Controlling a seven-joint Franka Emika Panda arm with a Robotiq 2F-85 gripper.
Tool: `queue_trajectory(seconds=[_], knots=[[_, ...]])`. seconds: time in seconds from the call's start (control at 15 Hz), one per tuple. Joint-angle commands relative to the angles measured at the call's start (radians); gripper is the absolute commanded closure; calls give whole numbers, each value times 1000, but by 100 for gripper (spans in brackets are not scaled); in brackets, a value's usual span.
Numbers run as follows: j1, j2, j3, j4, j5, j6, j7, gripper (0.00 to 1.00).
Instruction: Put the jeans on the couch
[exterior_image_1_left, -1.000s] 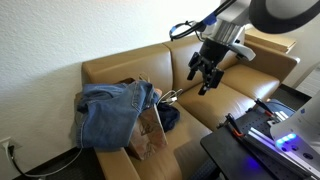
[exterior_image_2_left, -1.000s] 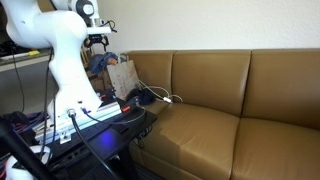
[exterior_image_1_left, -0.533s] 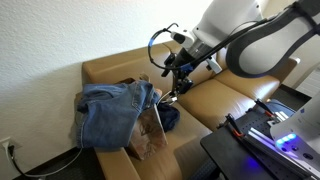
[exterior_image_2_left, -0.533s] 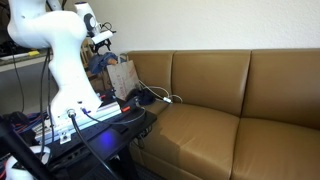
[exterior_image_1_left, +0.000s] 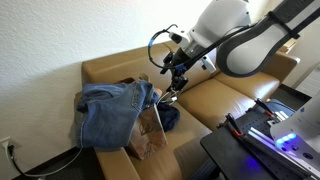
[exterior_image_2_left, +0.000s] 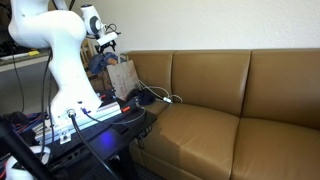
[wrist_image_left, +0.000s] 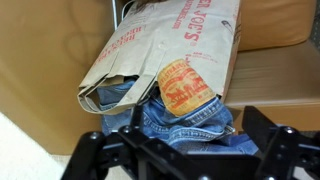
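Holding gripper (exterior_image_1_left: 171, 86) by jeans (wrist_image_left: 186, 124) spilling from paper bag (wrist_image_left: 165, 40) at couch (exterior_image_1_left: 232, 96) end edge, fingers (wrist_image_left: 94, 150) spread wide, grabbing nothing.

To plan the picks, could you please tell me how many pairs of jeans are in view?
1: the jeans draped over the paper bag at the couch end; more may be hidden inside the bag.

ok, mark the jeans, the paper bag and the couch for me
jeans (wrist_image_left: 185, 128): wrist view, denim folds below the leather patch.
paper bag (wrist_image_left: 170, 35): wrist view, printed side panel.
couch (exterior_image_2_left: 210, 125): in an exterior view, bare seat cushion.
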Motion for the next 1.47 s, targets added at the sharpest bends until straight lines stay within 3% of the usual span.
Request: queue_trajectory(seconds=[0.0,0.13,0.27,0.33,0.4,0.47,0.67,0.73,1.0,1.2,1.27,1.4], knots=[[-18,99,82,67,142,-27,-75,0],[-52,121,147,85,200,-9,-134,0],[-42,111,131,76,175,1,-129,0],[-19,91,95,59,141,13,-111,0],[-84,72,119,35,-19,28,12,0],[41,40,-22,19,-3,25,-29,0],[103,17,-167,29,-213,4,63,0],[107,25,-170,42,-238,3,70,0],[50,74,-15,49,-59,52,9,0],[-79,158,238,107,212,56,-93,0],[10,91,123,64,121,37,-32,0],[-35,126,210,84,187,40,-51,0]])
